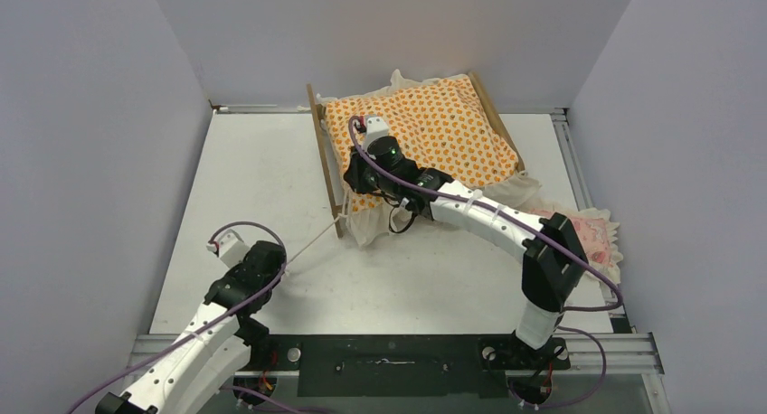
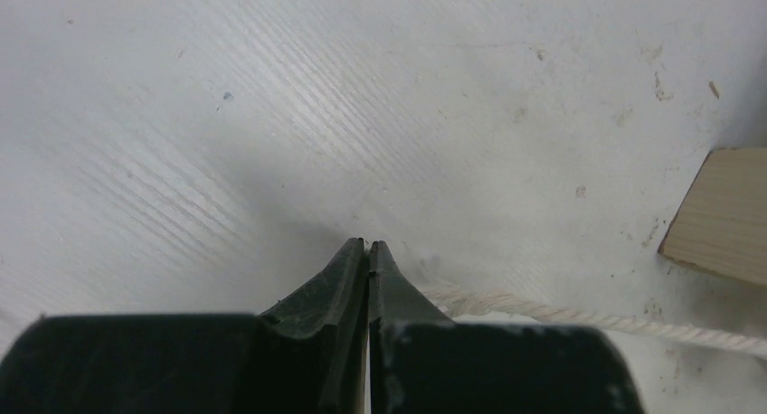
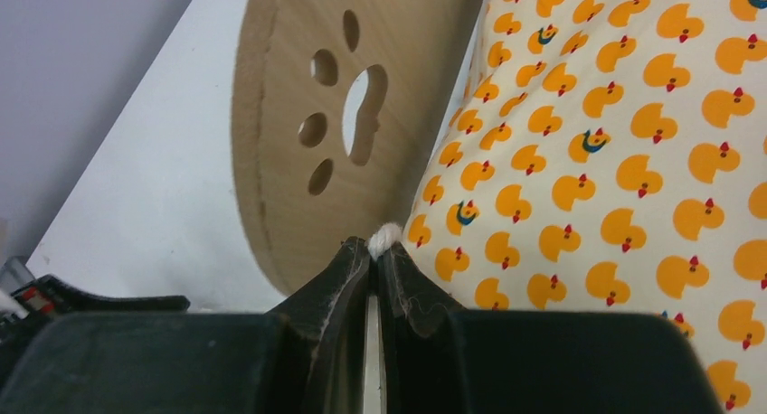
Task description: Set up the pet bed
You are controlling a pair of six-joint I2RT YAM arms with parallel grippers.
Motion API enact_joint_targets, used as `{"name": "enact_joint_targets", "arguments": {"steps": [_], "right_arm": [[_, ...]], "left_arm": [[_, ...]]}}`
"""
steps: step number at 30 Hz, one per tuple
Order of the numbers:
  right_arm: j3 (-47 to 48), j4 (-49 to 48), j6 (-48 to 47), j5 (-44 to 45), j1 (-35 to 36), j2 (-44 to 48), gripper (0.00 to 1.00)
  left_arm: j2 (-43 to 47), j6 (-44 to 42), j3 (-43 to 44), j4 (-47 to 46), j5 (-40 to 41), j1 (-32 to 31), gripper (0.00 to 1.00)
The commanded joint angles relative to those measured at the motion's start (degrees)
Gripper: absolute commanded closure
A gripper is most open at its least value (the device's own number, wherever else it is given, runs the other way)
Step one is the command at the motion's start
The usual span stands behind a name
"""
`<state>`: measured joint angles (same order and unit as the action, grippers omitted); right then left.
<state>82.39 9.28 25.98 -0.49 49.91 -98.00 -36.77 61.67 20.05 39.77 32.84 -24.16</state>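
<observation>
One bed (image 1: pixel 324 161) stands on the table (image 1: pixel 271 179) at its far middle, carrying one duck-print mattress (image 1: pixel 434 129). One pink pillow (image 1: pixel 597 238) lies on the table near the bed's right end, apart from the frame. Two arms are shown. The right gripper (image 3: pixel 373 249) sits over the bed just beside the headboard (image 3: pixel 280 161), which has one paw cutout of five holes. Its fingers are pressed together on one white tuft (image 3: pixel 387 238) at their tips, beside the mattress edge. The left gripper (image 2: pixel 368 247) is low over the table near the bed's front left corner, fingers closed tip to tip. One cord (image 2: pixel 579 319) runs from that corner to behind its right finger, and whether it is pinched cannot be told.
</observation>
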Motion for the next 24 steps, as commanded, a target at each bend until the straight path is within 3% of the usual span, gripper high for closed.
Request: {"name": "enact_joint_targets", "arguments": {"steps": [1, 15, 20, 24], "right_arm": [[5.9, -2.0, -0.2, -2.2, -2.6, -2.9, 0.95], [7.9, -6.3, 4.1, -7.3, -8.8, -4.4, 0.95], [1.4, -7.1, 6.3, -12.6, -6.7, -0.9, 0.95], [-3.4, -7.5, 7.4, -12.5, -1.0, 2.8, 0.95]], "left_arm": [[1.2, 9.7, 2.0, 5.2, 4.0, 0.4, 1.00], [-4.0, 14.4, -1.3, 2.0, 2.4, 0.5, 1.00], [-1.9, 9.0, -0.6, -1.9, 3.6, 0.6, 1.00], [-3.5, 4.5, 0.3, -7.3, 1.6, 0.6, 1.00]]}}
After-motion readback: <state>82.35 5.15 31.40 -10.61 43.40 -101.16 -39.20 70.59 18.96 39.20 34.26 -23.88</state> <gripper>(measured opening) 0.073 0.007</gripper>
